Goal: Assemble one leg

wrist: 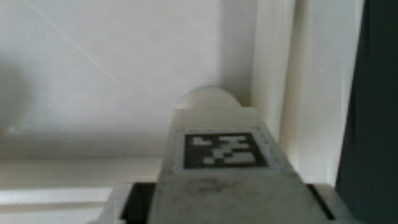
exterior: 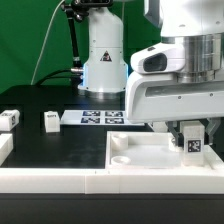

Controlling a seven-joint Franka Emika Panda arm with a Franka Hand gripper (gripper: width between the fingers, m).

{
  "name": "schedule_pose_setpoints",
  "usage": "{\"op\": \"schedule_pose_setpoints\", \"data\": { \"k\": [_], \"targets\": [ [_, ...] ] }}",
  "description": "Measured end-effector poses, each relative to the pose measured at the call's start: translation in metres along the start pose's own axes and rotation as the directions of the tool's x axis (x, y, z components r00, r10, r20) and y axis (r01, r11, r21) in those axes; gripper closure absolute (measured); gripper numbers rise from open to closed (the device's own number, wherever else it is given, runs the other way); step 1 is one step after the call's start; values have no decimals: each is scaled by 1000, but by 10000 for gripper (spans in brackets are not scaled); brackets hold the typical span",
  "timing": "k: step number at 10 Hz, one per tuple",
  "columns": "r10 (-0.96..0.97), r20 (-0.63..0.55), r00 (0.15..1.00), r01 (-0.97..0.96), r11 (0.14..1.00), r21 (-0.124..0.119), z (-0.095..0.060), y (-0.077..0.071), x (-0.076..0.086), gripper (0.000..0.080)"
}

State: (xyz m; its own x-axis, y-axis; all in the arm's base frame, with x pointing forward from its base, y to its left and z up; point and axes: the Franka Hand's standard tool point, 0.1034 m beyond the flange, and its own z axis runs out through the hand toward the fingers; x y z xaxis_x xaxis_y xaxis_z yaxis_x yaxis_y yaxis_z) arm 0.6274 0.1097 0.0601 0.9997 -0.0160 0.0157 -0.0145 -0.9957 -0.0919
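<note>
Gripping: gripper (exterior: 190,137) shut on leg (exterior: 190,143), fingers clamped on its upper sides, tag facing out.
Leg axis: upright, running straight down from gripper; lower end at or just above panel (exterior: 140,152) floor, contact unclear.
Key relation: in wrist view, leg (wrist: 224,140) tip sits just beside panel's (wrist: 107,90) raised rim, near a corner; hole itself hidden.
Materials: leg & panel matte white plastic, blocky; table (exterior: 60,140) black, flat.
Spare legs: two (exterior: 51,119) (exterior: 8,120) well apart, exterior view's left.
Marker board (exterior: 100,117): behind panel.
</note>
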Motion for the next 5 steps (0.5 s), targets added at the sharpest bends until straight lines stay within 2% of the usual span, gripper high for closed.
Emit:
{"op": "schedule_pose_setpoints", "data": {
  "k": [2, 5],
  "targets": [
    [203, -1, 979, -203, 979, 4, 0, 0, 0, 512],
    [509, -3, 861, -508, 861, 13, 0, -4, 0, 512]
  ]
}}
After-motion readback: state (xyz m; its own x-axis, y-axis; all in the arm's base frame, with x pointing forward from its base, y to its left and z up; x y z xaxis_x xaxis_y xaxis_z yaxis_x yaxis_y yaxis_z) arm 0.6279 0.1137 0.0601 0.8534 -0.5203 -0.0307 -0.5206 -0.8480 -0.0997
